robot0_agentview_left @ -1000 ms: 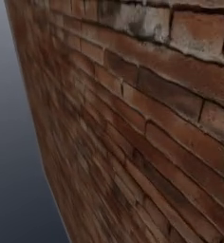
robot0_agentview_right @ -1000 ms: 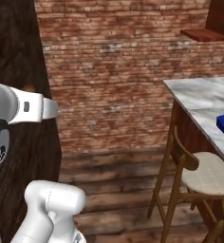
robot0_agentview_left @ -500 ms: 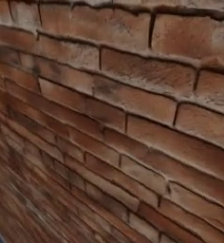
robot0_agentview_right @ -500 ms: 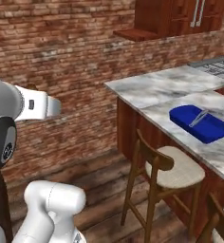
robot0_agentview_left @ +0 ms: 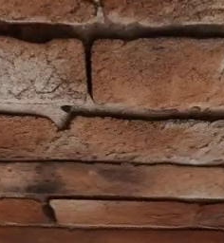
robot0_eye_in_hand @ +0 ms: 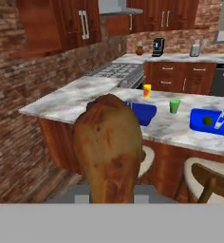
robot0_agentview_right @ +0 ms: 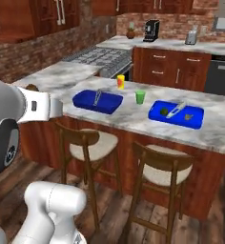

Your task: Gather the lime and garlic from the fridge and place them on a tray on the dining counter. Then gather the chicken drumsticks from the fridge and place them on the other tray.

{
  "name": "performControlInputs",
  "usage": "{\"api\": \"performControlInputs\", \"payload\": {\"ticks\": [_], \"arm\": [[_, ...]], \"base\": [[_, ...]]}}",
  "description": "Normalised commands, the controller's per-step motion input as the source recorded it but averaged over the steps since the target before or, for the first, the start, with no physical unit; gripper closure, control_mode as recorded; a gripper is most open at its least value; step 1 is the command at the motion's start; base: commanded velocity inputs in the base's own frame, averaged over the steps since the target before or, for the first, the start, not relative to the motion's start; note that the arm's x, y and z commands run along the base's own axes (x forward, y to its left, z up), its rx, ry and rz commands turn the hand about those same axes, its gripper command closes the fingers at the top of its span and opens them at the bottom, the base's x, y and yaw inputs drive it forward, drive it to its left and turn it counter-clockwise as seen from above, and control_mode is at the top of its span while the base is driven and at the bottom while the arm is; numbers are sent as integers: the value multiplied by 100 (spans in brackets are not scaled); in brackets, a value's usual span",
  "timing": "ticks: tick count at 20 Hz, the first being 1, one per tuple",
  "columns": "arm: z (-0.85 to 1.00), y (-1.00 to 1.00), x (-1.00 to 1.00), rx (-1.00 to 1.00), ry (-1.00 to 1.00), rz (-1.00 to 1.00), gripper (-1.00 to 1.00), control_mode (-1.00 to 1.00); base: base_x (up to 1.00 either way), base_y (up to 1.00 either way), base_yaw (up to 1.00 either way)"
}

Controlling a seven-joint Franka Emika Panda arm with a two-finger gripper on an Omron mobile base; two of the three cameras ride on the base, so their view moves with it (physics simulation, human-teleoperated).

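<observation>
A reddish-brown chicken drumstick [robot0_eye_in_hand: 109,152] stands upright close to the hand camera, and my gripper [robot0_eye_in_hand: 113,195] is shut on its lower end; the fingertips show on either side of it. Beyond it runs the dining counter [robot0_agentview_right: 128,114], marble-topped, with two blue trays. The left tray [robot0_agentview_right: 81,101] holds a pale utensil. In the right tray [robot0_agentview_right: 155,116] lies the dark green lime [robot0_agentview_right: 165,111], also seen in the hand view [robot0_eye_in_hand: 207,120], along with a utensil and a small brownish lump too small to name; the garlic cannot be told for sure. The fridge is out of view.
A brick wall [robot0_agentview_left: 112,121] stands very close in the left base view. Two wooden stools [robot0_agentview_right: 93,143] [robot0_agentview_right: 164,169] stand in front of the counter. A yellow cup [robot0_agentview_right: 120,81] and a green cup [robot0_agentview_right: 140,96] sit between the trays. A stove [robot0_agentview_right: 102,55] lies behind.
The whole picture has swung round as the base turned: the brick wall is now much closer on the left, and the counter with both trays has come into the right view. The grip is unchanged.
</observation>
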Motion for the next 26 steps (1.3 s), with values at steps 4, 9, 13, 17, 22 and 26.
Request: {"api": "performControlInputs", "payload": {"ticks": [4, 9, 13, 17, 22, 26], "arm": [[0, 0, 0, 0, 0, 0, 100, 100], [0, 0, 0, 0, 0, 0, 100, 100], [0, 0, 0, 0, 0, 0, 100, 100], [0, 0, 0, 0, 0, 0, 100, 100], [0, 0, 0, 0, 0, 0, 100, 100], [0, 0, 0, 0, 0, 0, 100, 100]], "base": [[31, 48, -82], [93, 77, -44], [-28, 93, -12], [-86, 67, -26], [-4, 70, -27], [0, 92, -19]]}}
